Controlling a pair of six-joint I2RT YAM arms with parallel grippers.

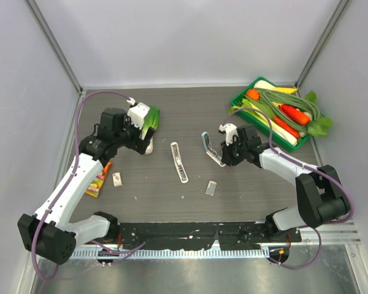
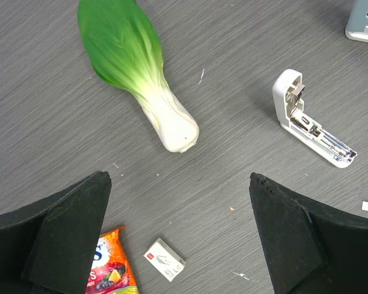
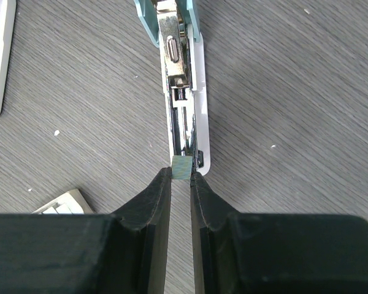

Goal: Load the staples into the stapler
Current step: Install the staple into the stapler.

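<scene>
Far right corner first: the green basket (image 1: 242, 92) is packed with orange carrots (image 1: 292, 114), a bundle of long green beans (image 1: 276, 100) and white stalks (image 1: 286, 132), and a leaf (image 1: 319, 125) spills over its right edge.

Out on the table, the stapler (image 1: 179, 162) lies opened flat in the middle, metal channel up, between the two arms. The right gripper (image 3: 181, 176) sits just right of it, jaws narrowed to a slit and pinching a small grey-green strip (image 3: 182, 166). That strip is right at the end of a white and blue-grey bar (image 3: 183, 79), the end nearest the fingers, where the bar's metal channel is exposed. A pale little box (image 3: 60, 202) rests on the table beside those fingers.

Over on the left, the left gripper (image 2: 179, 180) hangs spread wide with nothing in it, above the bok choy (image 2: 132, 67). The staple box (image 2: 164, 259) lies on the near side of that gripper, untouched, just right of a snack packet (image 2: 110, 272). The stapler is well off to the box's right.
</scene>
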